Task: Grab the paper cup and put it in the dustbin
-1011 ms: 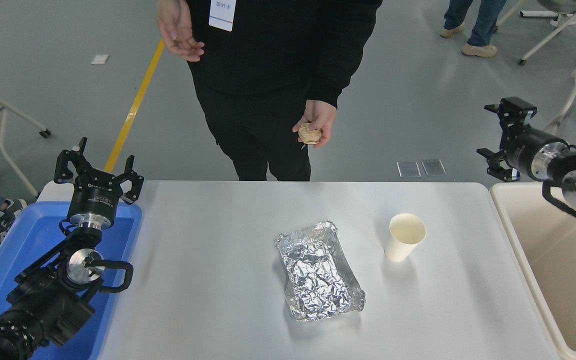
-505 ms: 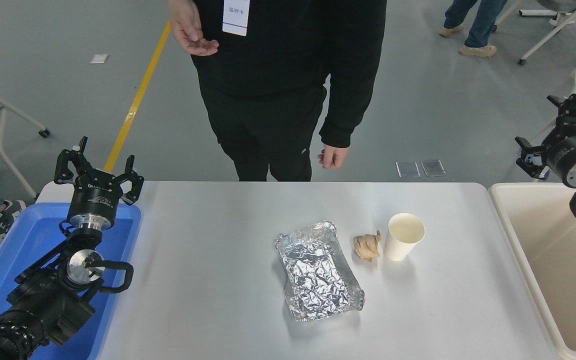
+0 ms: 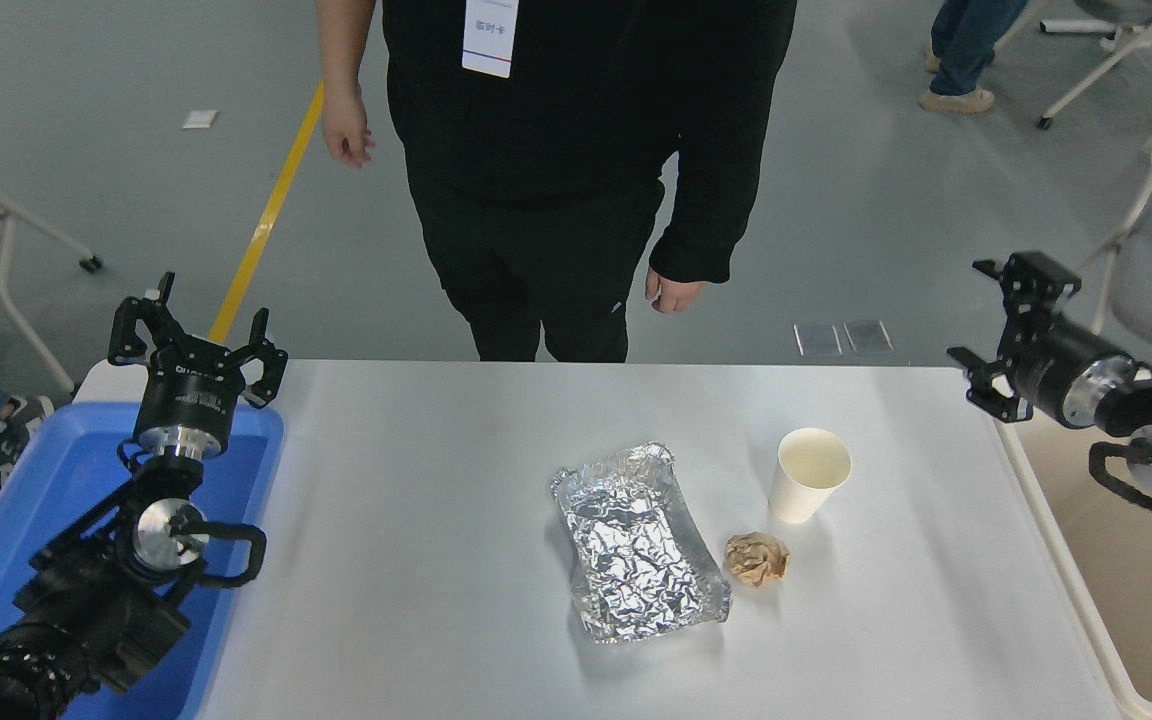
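Paper cup point(image 3: 809, 473): stood upright on the white table point(image 3: 416, 560), mouth up, right of centre and nearer the right edge than the left; nothing gripped it.
Cup axis: vertical, tapering toward the base, so the widest grip line was at the rolled rim.
Dustbin point(image 3: 1086, 600): cream-beige, set against the table's right edge, only its left wall and part of the inside in view.
Right gripper point(image 3: 1004, 335): hung in the air over the table's far right corner, fingers spread and holding nothing, pointed leftward over the table.
Left gripper point(image 3: 198, 335): parked over the blue tray point(image 3: 26, 500) at the table's far left corner, fingers spread, empty.
Key relation: the cup lay to the left of the right gripper and nearer the robot's side, well apart from it; the right arm was plainly the nearer one, the left a full table-width off.
Foil tray point(image 3: 636, 540): crinkled silver, lay near the table's centre, just left of the cup.
Brown paper ball point(image 3: 756, 557): crumpled, sat close beside the foil tray's right side, just nearside of the cup, apart from it.
Person point(image 3: 576, 150): stood at the far edge in black, hands hanging clear of the table.
Judged stage: approach not yet begun on the cup; likely next need was a reach left and down, closing across the cup's sides.
Judged risk: thin paper wall could crush or tip; the ball sat close to the approach path.
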